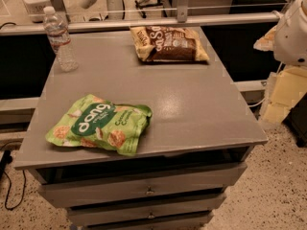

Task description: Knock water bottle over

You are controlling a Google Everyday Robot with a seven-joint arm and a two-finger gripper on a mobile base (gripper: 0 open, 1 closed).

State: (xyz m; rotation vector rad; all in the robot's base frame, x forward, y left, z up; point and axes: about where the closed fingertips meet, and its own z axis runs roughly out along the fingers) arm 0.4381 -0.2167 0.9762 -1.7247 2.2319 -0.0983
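Note:
The water bottle (60,40) stands upright at the far left corner of the grey table (192,104). It is clear and ribbed, with a white cap and a red, white and blue label band. The gripper is open and in view. Its fingers and a white rounded part of the arm (292,32) show at the right edge of the view, beyond the table's right side and far from the bottle. Nothing touches the bottle.
A brown snack bag (170,43) lies at the far middle of the table. A green "dang" snack bag (100,123) lies near the front left. Drawers (144,188) sit under the tabletop. A metal rail (144,20) runs behind the table.

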